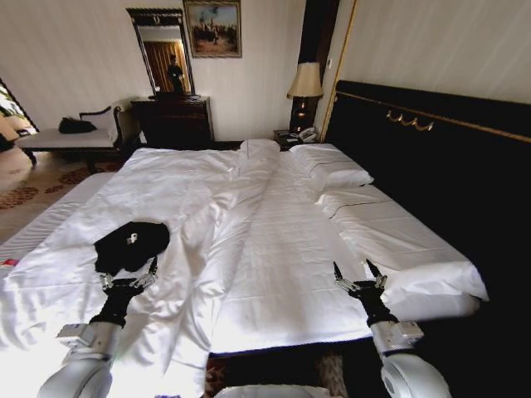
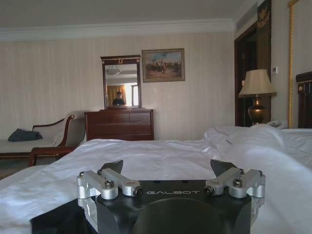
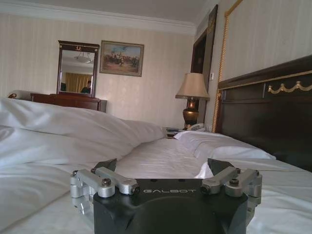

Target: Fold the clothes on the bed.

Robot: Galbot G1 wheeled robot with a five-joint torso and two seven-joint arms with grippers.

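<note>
Clothes (image 1: 130,244) bunched on white bed (image 1: 282,249)

Each arm is a rounded white shell that narrows to a black wrist. The left gripper (image 1: 129,274) and right gripper (image 1: 358,271) share one build: a black body lettered "GALBOT" in white, silver metal linkages fixed with dark screws, and short black pointed fingers (image 2: 113,167).

Place: hotel-style bedroom
Evidence: white bed (image 1: 274,240) lying at 12 o'clock; lamp (image 1: 305,83) standing at 1 o'clock; mirror (image 1: 160,51) and dresser (image 1: 172,121) standing at 11 o'clock
</note>
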